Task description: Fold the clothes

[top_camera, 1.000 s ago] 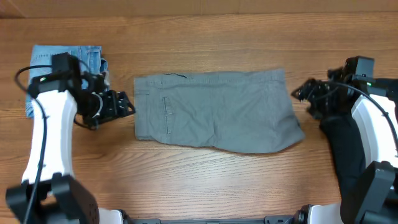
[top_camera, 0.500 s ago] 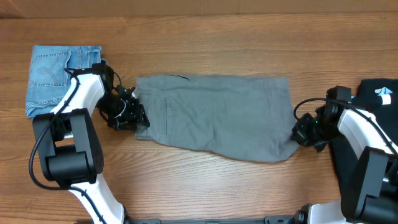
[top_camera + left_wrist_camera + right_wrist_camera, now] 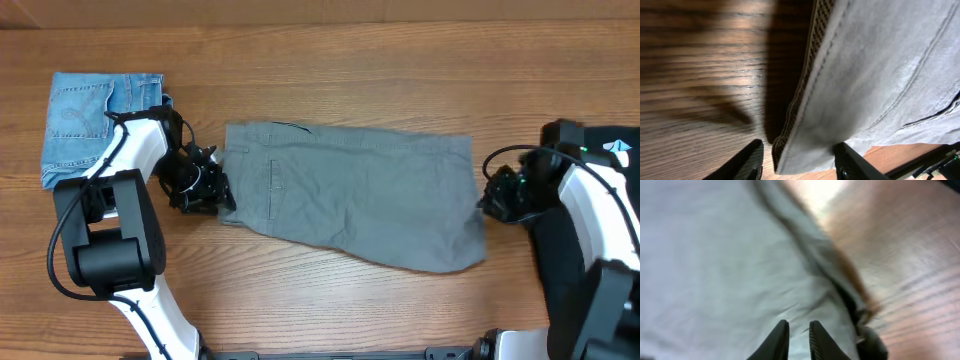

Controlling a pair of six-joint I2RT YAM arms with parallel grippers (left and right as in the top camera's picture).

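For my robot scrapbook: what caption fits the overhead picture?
Left gripper and right gripper at opposite ends of the grey shorts.

Even overhead light; blurred right wrist view

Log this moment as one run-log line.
grey shorts: lying flat | left gripper: open, straddling waistband corner | right gripper: at opposite leg hem, view blurred, closure unclear
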